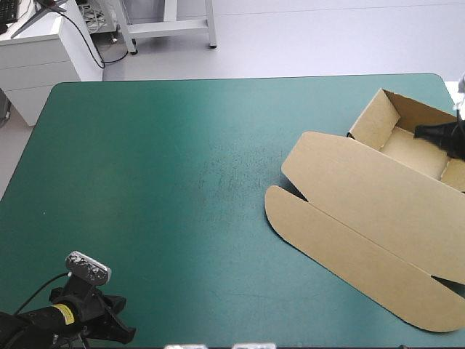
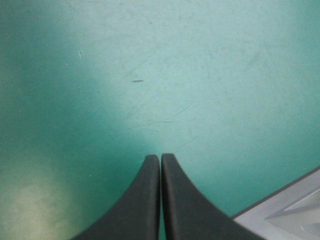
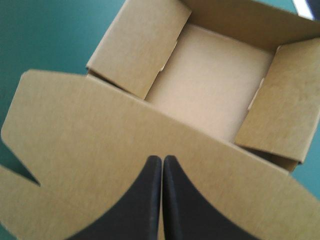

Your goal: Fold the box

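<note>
The brown box (image 1: 363,196) lies at the right of the teal-green table as an open tray (image 1: 407,142) with its lid (image 1: 356,218) flat toward the front. In the right wrist view the tray (image 3: 210,90) has raised walls and two side flaps leaning inward. My right gripper (image 3: 161,158) is shut and empty, hovering over the lid close to the tray's near wall. From above, the right gripper (image 1: 421,131) reaches in from the right edge over the tray. My left gripper (image 2: 160,156) is shut over bare cover, far from the box, at the front left corner (image 1: 120,320).
The table's front edge (image 2: 280,200) runs close beside the left gripper, with grey floor beyond it. A white cabinet (image 1: 36,51) and a white frame (image 1: 167,25) stand past the far edge. Bare cover (image 1: 182,167) spreads between the left arm and the box.
</note>
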Robot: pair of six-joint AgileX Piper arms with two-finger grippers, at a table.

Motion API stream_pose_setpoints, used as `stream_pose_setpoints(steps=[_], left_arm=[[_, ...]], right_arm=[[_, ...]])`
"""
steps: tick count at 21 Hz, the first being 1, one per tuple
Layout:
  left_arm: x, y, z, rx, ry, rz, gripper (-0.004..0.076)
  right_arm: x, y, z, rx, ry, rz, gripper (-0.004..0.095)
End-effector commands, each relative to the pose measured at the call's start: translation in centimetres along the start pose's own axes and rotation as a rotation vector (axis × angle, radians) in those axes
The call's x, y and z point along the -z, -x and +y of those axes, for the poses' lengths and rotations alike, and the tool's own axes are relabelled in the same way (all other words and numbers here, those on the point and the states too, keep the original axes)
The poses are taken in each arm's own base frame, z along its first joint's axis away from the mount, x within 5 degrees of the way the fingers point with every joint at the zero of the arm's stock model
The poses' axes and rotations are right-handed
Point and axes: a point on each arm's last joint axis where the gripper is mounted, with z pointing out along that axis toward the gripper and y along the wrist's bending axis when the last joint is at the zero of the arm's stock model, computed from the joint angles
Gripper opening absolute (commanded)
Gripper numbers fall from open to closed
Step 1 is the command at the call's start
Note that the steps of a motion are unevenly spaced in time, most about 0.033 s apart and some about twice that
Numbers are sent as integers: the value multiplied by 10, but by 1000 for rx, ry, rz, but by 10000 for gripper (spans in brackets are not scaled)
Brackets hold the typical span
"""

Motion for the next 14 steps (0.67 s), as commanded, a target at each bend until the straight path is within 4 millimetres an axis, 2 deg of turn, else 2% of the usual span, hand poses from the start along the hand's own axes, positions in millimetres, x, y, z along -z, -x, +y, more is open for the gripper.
stream_pose_setpoints(steps=[1,2,3,6,7,9,14], left_arm=[[5,9,-7,30,-67,-55,-8],[5,9,-7,34,-74,-56,-8],[5,10,-9,45,-95,-59,-8],[5,10,-9,46,-97,-60,-8],[5,10,-9,46,-97,-60,-8],[5,10,-9,46,-97,-60,-8],[5,10,-9,46,-97,-60,-8]], right_arm=[[25,-49,20,95,18,4,-7],[30,-59,25,112,32,2,-6],[35,-83,32,156,65,10,-8],[41,-117,39,204,125,16,-8],[39,-127,40,215,144,27,-9],[40,-167,43,258,225,8,-9],[24,-222,37,269,234,11,-10]])
